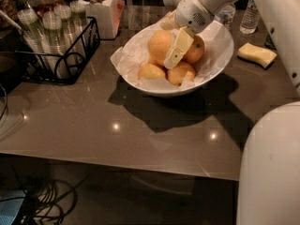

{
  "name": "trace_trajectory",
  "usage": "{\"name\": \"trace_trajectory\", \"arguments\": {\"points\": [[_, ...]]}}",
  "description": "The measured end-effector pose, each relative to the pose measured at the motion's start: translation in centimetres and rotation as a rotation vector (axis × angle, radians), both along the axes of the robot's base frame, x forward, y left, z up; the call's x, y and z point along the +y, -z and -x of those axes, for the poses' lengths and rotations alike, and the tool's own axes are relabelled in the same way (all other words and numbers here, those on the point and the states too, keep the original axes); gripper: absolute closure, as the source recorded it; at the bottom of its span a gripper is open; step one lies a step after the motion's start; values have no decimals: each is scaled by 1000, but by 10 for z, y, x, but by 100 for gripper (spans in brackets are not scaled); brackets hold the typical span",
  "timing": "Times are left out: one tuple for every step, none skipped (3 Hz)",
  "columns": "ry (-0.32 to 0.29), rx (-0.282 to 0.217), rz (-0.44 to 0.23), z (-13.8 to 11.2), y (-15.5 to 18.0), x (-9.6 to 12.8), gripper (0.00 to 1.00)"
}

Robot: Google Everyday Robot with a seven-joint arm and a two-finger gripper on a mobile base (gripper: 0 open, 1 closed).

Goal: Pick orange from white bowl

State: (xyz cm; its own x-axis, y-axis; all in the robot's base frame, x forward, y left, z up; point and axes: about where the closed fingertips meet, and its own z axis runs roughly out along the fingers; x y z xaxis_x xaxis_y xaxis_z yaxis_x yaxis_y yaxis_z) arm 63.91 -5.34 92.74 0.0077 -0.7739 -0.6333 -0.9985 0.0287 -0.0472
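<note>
The orange (158, 45) is the largest fruit, lying at the back left of the white bowl (220, 55), which is lined with crinkled paper. A smaller, deeper-orange fruit (196, 51) lies to its right, and two small yellowish fruits (151, 72) lie in front. My gripper (172, 35) reaches down into the bowl from the upper right and is open. Its near finger (178, 48) lies against the orange's right side, between the orange and the deeper-orange fruit. The far finger shows just behind the orange's top.
A black wire rack (70, 74) of glass bottles stands at the left, with a white jar (99, 8) behind it. A yellow sponge (257, 54) and a water bottle (250, 17) are to the right of the bowl. My white body (272, 172) fills the lower right. The table's front edge (117, 158) runs across below.
</note>
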Motion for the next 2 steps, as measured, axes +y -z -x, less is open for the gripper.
{"name": "trace_trajectory", "arguments": {"points": [[-62,33,-30,-5,10,25,0],[-62,33,-30,-5,7,25,19]]}}
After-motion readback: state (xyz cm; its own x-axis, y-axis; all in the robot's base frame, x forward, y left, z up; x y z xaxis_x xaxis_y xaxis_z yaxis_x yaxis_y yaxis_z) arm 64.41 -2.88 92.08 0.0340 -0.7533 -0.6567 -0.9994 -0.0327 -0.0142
